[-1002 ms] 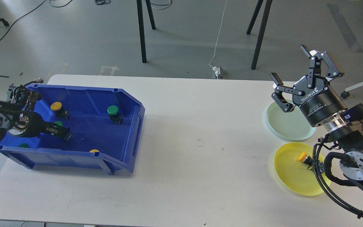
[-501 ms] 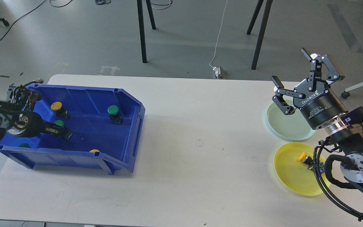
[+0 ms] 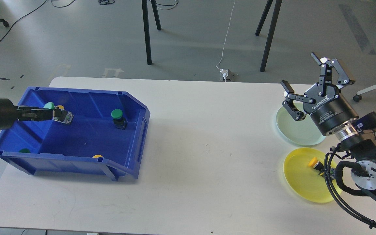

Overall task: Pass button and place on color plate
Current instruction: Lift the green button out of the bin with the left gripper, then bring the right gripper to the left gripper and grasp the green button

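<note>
My left gripper is shut on a green button and holds it raised over the left part of the blue bin. Another green button stands in the bin's right part. A yellow button shows just behind the gripper. A green cap and a yellow cap peek over the bin's front wall. My right gripper is open and empty above the pale green plate. The yellow plate holds a yellow button.
The white table spreads between the bin and the plates. Black stand legs and a white cable are on the floor behind the table.
My left gripper has risen from the bin floor with the green button in it and now lies level. The right gripper has sunk slightly and stayed open.
</note>
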`<action>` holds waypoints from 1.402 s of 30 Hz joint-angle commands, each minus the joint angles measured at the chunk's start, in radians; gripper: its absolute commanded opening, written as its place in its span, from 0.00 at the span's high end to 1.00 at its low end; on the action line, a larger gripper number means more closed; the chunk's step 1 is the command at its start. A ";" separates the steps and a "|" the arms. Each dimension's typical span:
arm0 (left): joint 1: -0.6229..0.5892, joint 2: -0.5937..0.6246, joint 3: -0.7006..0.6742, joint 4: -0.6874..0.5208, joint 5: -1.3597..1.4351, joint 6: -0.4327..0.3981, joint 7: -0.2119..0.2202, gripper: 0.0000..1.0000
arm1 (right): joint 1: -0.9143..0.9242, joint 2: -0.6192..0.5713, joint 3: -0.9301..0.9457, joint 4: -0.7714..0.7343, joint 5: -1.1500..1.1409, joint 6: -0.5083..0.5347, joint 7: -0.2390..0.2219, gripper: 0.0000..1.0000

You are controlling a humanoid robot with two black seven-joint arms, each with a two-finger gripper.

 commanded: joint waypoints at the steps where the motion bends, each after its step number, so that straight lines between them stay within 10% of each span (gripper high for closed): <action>1: -0.003 0.034 -0.015 -0.111 -0.225 0.000 0.000 0.91 | 0.012 0.000 -0.038 -0.034 -0.071 -0.031 0.000 0.02; 18: 0.028 -0.453 -0.142 -0.072 -0.717 0.000 0.000 0.92 | 0.308 0.162 -0.339 -0.033 -0.115 -0.107 0.000 0.02; 26: 0.040 -0.469 -0.147 -0.070 -0.722 0.000 0.000 0.92 | 0.438 0.444 -0.417 -0.246 -0.143 -0.126 0.000 0.02; 42: 0.042 -0.469 -0.147 -0.070 -0.722 0.000 0.000 0.92 | 0.513 0.621 -0.434 -0.364 -0.140 -0.131 0.000 0.03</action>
